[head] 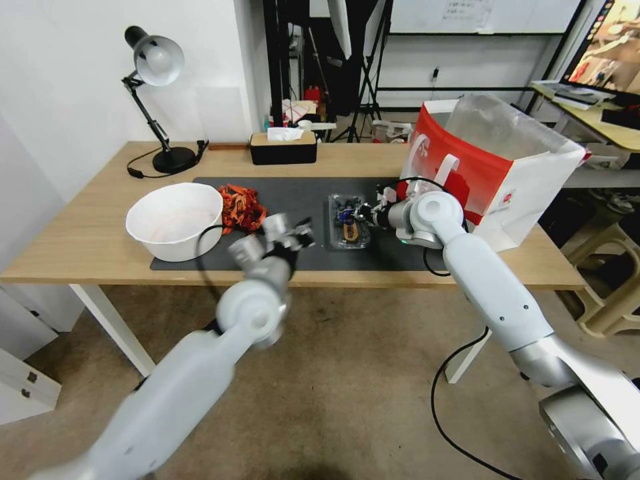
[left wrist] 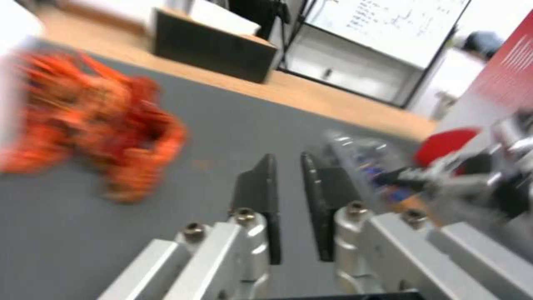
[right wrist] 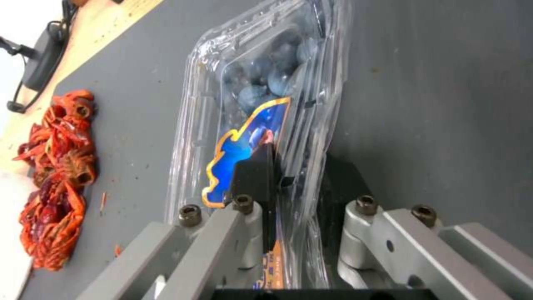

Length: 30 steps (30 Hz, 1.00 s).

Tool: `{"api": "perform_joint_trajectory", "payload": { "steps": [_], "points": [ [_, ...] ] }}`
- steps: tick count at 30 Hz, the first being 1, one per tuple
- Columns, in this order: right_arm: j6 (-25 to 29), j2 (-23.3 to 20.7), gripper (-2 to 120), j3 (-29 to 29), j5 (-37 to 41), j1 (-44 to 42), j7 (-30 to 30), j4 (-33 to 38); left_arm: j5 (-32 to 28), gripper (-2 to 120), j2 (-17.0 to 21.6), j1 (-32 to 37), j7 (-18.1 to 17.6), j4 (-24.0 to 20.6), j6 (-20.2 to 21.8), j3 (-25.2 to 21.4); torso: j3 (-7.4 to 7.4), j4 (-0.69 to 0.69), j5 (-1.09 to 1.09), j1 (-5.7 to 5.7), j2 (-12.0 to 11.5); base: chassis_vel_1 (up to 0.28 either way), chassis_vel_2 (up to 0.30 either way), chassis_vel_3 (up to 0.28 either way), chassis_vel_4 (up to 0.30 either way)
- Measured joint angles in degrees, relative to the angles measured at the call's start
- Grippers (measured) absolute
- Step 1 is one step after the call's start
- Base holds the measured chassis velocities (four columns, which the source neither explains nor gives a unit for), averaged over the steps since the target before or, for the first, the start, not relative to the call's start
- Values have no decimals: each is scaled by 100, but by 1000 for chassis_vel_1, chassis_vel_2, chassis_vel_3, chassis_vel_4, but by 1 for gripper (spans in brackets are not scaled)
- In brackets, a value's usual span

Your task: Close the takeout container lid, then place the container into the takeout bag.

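- The takeout container [head: 348, 222], a small clear clamshell holding dark blueberries, lies on the dark mat [head: 313, 193] in the middle of the table [head: 87, 240], between the crayfish pile and the takeout bag.
- Its lid [right wrist: 261, 104] is down over the berries; the label on it shows blue with an orange edge in the right wrist view.
- The right hand [head: 365, 215] reaches in from the bag side and is clamped on the near edge of the container: in the right wrist view one dark pad [right wrist: 252, 175] lies on top of the lid by the label, the other below the clear rim, with the plastic pinched between them.
- The left hand [head: 297, 235] hovers over the mat, just beside the container on the side towards the bowl and not touching it; its two dark pads [left wrist: 258, 187] stand narrow, with a slim gap between them and nothing held.
- The takeout bag [head: 493, 167], red and white with white handles and a clear liner rising out of its mouth, stands upright at the right end of the table, close behind the right arm's wrist.
- A white round bowl [head: 175, 220] sits at the left end of the mat, with a heap of red-orange crayfish [head: 241, 207] just beside it.
- A black desk lamp [head: 157, 87] and a black tissue box [head: 283, 147] stand along the far edge of the table.
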Motion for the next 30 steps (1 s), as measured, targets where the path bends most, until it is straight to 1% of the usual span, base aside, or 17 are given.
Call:
{"api": "perform_joint_trajectory", "payload": {
  "steps": [1,2,3,5,6,7,9,10,11,14,15,16,17,19,20,25,30],
  "points": [
    [-1,4,13,7,1,6,-9,-3,401,20,136,265,61,-79,-61,-129,1,2,-1,0,0,0,0,0,0],
    [-1,4,13,7,1,6,-9,-3,401,20,136,265,61,-79,-61,-129,1,2,-1,0,0,0,0,0,0],
    [-2,-3,13,38,14,-3,-16,17,883,27,259,524,70,-156,-140,-233,0,5,2,0,0,0,0,0,0],
    [-4,-76,13,159,53,-114,-7,142,1401,33,369,770,25,-208,-207,-261,0,8,0,0,0,0,0,0,0],
    [-4,-163,13,282,90,-250,29,267,1698,40,438,908,11,-233,-241,-262,0,3,3,0,0,0,0,0,0],
    [-4,-163,13,282,90,-250,29,267,1698,40,438,908,11,-233,-241,-262,0,3,3,0,0,0,0,0,0],
    [-4,-258,13,435,142,-395,75,394,1963,49,497,1111,8,-248,-306,-282,0,-6,0,0,0,0,0,0,0],
    [-4,-288,13,500,156,-455,84,448,2093,53,527,1288,5,-258,-341,-342,0,-6,0,0,0,0,0,0,0],
    [-4,-288,13,500,156,-455,84,448,2093,53,527,1288,5,-258,-341,-342,0,-6,0,0,0,0,0,0,0],
    [-1,-301,13,571,178,-522,58,496,2234,67,556,1740,-46,-360,-411,-550,0,3,0,0,0,0,0,0,0],
    [-1,-294,13,582,179,-539,6,501,2410,72,528,1922,-77,-375,-485,-609,0,4,1,0,0,0,0,0,0],
    [-1,-294,13,582,179,-539,6,501,2410,72,528,1922,-77,-375,-485,-609,0,4,1,0,0,0,0,0,0],
    [0,-284,13,597,171,-559,-66,503,2713,77,457,2114,-121,-373,-583,-664,0,4,1,0,0,0,0,0,0],
    [2,-277,13,628,157,-579,-123,510,3008,84,370,2303,-169,-359,-652,-714,0,3,1,-1,0,0,0,0,0],
    [3,-283,13,667,155,-612,-150,539,3097,92,311,2425,-187,-349,-681,-722,0,3,2,0,0,0,0,0,0],
    [6,-304,12,704,153,-624,-228,573,3182,100,209,2618,-213,-322,-722,-722,-1,1,1,-1,0,0,0,0,0],
    [15,-301,12,715,142,-594,-352,592,3206,100,103,2657,-210,-275,-758,-722,0,2,2,0,0,0,0,0,0]
  ]
}}
